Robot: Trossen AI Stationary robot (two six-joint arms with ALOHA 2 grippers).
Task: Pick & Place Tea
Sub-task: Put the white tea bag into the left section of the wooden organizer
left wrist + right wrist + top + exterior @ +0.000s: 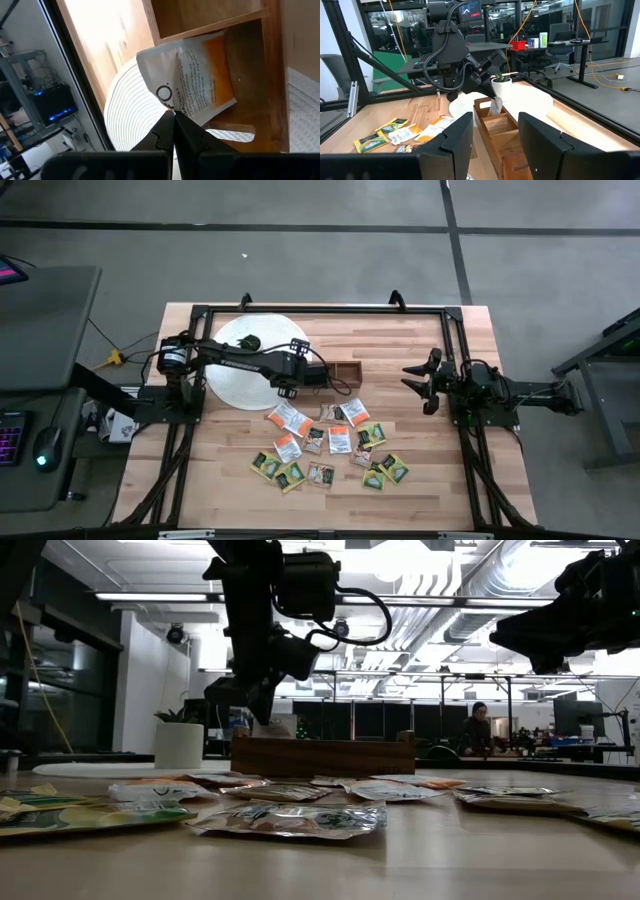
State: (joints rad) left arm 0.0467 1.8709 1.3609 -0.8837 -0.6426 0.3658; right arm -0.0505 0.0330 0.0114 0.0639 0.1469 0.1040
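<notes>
Left gripper (173, 120) is pinched fully shut on the corner of one orange-and-white tea sachet (192, 80), holding it tilted over the end compartment of the wooden box (272, 75), the end nearest the white disc. In the right wrist view the same sachet hangs from the fingers just above that end of the box. The box is long and narrow with dividers, and it lies on the table (450, 480) with one end beside the white disc (240, 385), over which the left arm reaches.

On the wood in front of the box lie the rest of the tea sachets (330, 445), a loose scatter of orange-and-white, green-and-yellow and brownish packets, some overlapping.

Well apart from all this, the right gripper (418, 380) hovers at the table's right side with its fingers partly spread and nothing between them.
</notes>
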